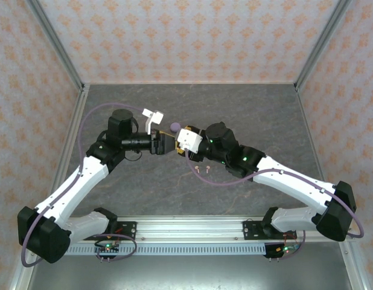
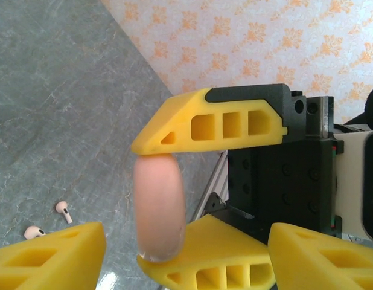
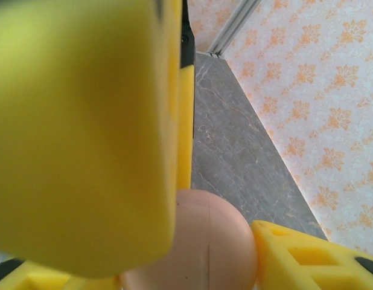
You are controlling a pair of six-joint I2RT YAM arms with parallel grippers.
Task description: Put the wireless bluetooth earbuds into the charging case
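Overhead, the counter (image 1: pixel 247 115) reads as a dark grey, stone-veined slab. It is closed in on three sides by walls (image 1: pixel 174 36) papered pale with an orange floral print. Slanting metal posts (image 1: pixel 60 42) stand at the two far corners. A metal rail (image 1: pixel 186 232) runs along the near edge and carries both arm bases. The two arms reach inward and meet around the middle of the counter, a little left of centre.

The right pincer (image 2: pixel 147 202) pinches a pink charging case (image 2: pixel 161 211), a smooth oval held on end above the counter. One yellow finger (image 2: pixel 204 127) presses on its top end and the other sits under its bottom end. The left pincer (image 2: pixel 188 235) is spread. Its two yellow fingertips stand one to each side of the case and of the right pincer's lower finger. On the left side there is a clear gap to the case; whether anything touches on the other side is hidden. From the right wrist, the case (image 3: pixel 204 241) shows close up as a rounded end among blurred yellow fingers, with the counter running to a far corner behind it.

Two pink earbuds (image 1: pixel 198 168) lie on the counter just beside each other, not touching. They are near the middle, a little towards the near edge from the pincers and apart from both. A lilac disc (image 1: pixel 174 127) sits just on the far side of the meeting pincers.
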